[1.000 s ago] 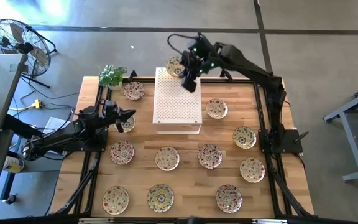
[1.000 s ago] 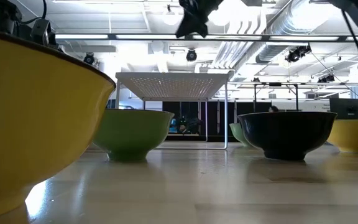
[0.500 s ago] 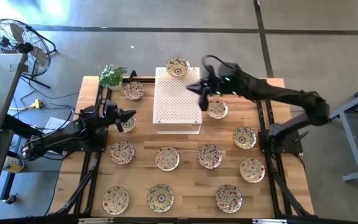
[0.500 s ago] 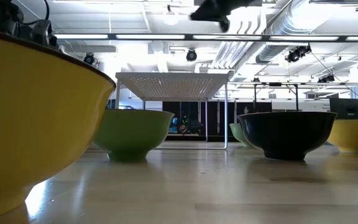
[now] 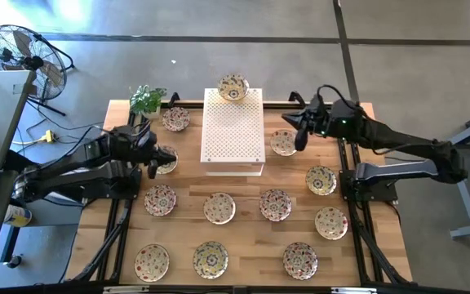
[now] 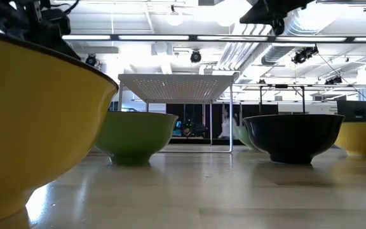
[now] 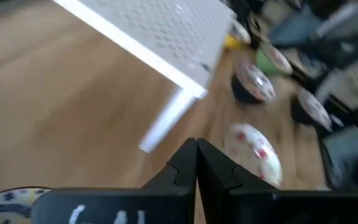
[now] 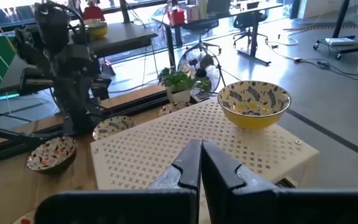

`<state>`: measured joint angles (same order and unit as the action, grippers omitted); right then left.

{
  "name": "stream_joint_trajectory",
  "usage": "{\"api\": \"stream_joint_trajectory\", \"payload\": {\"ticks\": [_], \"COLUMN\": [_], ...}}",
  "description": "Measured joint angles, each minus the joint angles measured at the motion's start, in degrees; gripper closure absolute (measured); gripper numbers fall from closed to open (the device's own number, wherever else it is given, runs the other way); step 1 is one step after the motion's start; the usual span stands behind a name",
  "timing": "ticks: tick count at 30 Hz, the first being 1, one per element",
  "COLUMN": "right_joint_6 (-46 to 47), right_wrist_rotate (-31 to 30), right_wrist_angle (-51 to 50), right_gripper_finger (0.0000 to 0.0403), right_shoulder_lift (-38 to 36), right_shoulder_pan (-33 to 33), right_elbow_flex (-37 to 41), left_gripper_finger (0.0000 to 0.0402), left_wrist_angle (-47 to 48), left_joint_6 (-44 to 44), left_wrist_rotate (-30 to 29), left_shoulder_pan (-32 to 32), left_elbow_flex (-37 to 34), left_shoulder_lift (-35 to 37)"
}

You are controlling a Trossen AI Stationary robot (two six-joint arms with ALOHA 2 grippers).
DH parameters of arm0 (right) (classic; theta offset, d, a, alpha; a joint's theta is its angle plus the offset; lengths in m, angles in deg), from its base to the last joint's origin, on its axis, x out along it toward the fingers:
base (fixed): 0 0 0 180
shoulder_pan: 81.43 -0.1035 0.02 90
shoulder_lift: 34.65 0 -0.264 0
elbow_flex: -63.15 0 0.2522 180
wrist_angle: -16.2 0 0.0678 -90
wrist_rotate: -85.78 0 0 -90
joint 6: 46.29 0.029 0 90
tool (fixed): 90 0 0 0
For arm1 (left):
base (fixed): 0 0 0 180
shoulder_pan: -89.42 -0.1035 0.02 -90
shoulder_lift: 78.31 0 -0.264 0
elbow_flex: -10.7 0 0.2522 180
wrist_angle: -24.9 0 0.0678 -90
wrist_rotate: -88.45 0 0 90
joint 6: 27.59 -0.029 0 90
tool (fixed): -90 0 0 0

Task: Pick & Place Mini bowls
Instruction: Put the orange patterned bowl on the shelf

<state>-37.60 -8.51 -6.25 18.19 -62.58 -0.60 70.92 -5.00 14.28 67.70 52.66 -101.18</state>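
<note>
Several cream mini bowls with floral speckles stand on the wooden table (image 5: 186,196) around a white perforated block (image 5: 232,131). One mini bowl (image 5: 233,86), yellow outside (image 8: 253,104), stands on the block's far end. My right gripper (image 5: 298,129) hangs shut and empty in the air off the block's right side, beside a bowl (image 5: 283,144), and points toward the table's left (image 8: 201,155). My left gripper (image 5: 157,160) hovers shut and empty above a bowl (image 5: 166,162) off the block's left side (image 7: 196,155).
A potted plant (image 5: 147,100) stands at the table's far left corner. Black frame rails (image 5: 345,155) run along both sides. More bowls fill the near half of the table (image 5: 219,207) (image 5: 275,204) (image 5: 210,259). In the low view a big yellow bowl (image 6: 30,114) stands close.
My right gripper has drawn away from the bowl on the block's far end, swinging toward the table's right and near side; the bowl stays on the block. My left arm has risen and its gripper now tips downward over the bowl beside the block.
</note>
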Motion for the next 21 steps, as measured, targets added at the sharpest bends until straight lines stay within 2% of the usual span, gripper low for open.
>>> {"api": "stream_joint_trajectory", "payload": {"ticks": [4, 8, 17, 21], "right_joint_6": [-0.1, -1.8, -4.3, -4.7], "right_wrist_rotate": [0.0, 0.6, 1.5, 1.5], "right_wrist_angle": [0.0, -0.1, -0.1, -0.1], "right_gripper_finger": [0.0402, 0.0401, 0.0401, 0.0402], "right_shoulder_lift": [-2.0, -2.2, -2.2, -2.2], "right_shoulder_pan": [0.0, 0.0, 0.0, 0.0], "right_elbow_flex": [1.1, 1.2, 1.2, 1.2], "left_gripper_finger": [0.0399, 0.0399, 0.0399, 0.0399], "left_wrist_angle": [5.8, 9.8, 17.1, 22.4], "left_joint_6": [-3.3, -4.7, 2.7, 4.4], "left_wrist_rotate": [4.4, 5.0, -5.0, -7.1], "left_shoulder_pan": [0.0, 3.0, 18.5, 21.2], "left_elbow_flex": [4.9, 8.0, 11.8, 14.8], "left_shoulder_lift": [-6.2, -10.5, -18.5, -23.4]}}
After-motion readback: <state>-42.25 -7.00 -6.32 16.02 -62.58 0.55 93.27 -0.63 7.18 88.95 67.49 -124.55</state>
